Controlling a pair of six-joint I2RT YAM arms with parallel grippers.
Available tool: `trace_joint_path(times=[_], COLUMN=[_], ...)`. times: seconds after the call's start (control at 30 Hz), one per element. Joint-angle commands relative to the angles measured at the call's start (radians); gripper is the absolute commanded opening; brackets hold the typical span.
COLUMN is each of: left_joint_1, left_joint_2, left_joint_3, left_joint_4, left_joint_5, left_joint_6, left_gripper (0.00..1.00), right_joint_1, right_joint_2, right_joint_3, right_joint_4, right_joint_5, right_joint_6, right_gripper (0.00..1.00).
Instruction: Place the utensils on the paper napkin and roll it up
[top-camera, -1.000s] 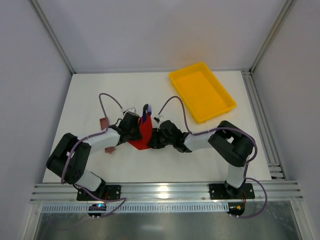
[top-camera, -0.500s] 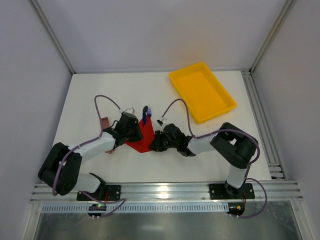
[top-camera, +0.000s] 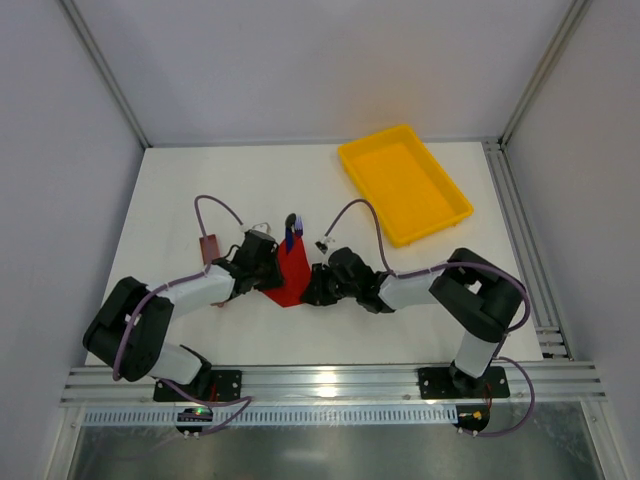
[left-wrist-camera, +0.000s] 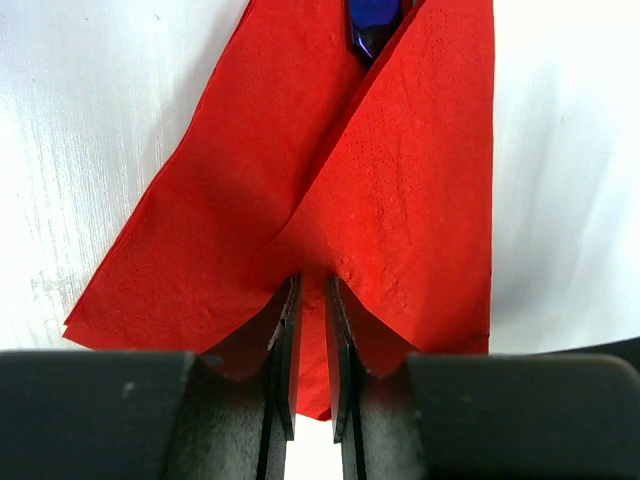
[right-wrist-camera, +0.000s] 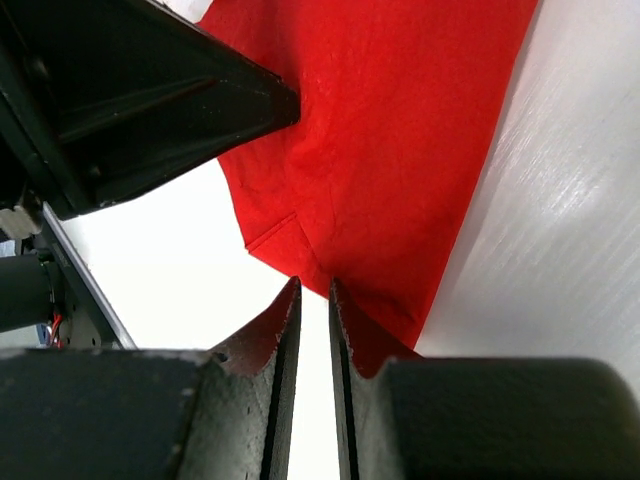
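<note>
– Red paper napkin (top-camera: 290, 278): where does it lie?
– On the white surface (top-camera: 180, 190), between the two arms, folded into a narrow wedge. The utensils (top-camera: 291, 230) lie inside the fold, their tips sticking out at its far end. The blue-purple utensil (left-wrist-camera: 372, 22) shows between the two flaps.
– And the left hand (left-wrist-camera: 312, 292)?
– Almost closed over the napkin's near corner, with red paper showing between its fingers.
– The right hand (right-wrist-camera: 312, 292)?
– Its fingers are drawn almost together at the napkin's opposite edge, close beside the left hand. Whether paper is caught between them I cannot tell.
– Anything else?
– A yellow tray (top-camera: 400, 180) at the far right, well apart, and a small brownish-red block (top-camera: 208, 246) just left of the left arm.
</note>
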Motion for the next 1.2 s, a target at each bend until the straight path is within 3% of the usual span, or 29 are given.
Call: trace_joint_path(times=[0.0, 0.2, 0.37, 0.47, 0.77, 1.17], left_joint_1=[-0.002, -0.002, -0.002, -0.002, -0.002, -0.002], left_joint_2=[0.011, -0.003, -0.006, -0.006, 0.008, 0.014], left_joint_3=[-0.026, -0.036, -0.030, -0.030, -0.019, -0.019], left_joint_4=[0.014, 0.008, -0.009, -0.013, -0.023, -0.018], left_joint_5=[-0.033, -0.035, -0.053, -0.064, -0.071, -0.055], left_joint_6=[-0.005, -0.006, 0.007, 0.009, 0.012, 0.023], left_gripper=[0.19, 0.20, 0.20, 0.20, 0.21, 0.20], right_joint_1=[0.003, -0.086, -0.161, -0.184, -0.209, -0.232], right_joint_2=[-0.074, -0.056, 0.017, 0.094, 0.339, 0.597], right_joint_3=[0.065, 0.259, 0.451, 0.626, 0.928, 1.238], right_joint_4=[-0.090, -0.271, -0.376, -0.451, -0.523, -0.612], right_joint_5=[-0.008, 0.047, 0.108, 0.162, 0.318, 0.250], right_joint_6=[-0.008, -0.095, -0.179, -0.261, -0.347, -0.321], right_gripper=[0.19, 0.19, 0.32, 0.33, 0.36, 0.41])
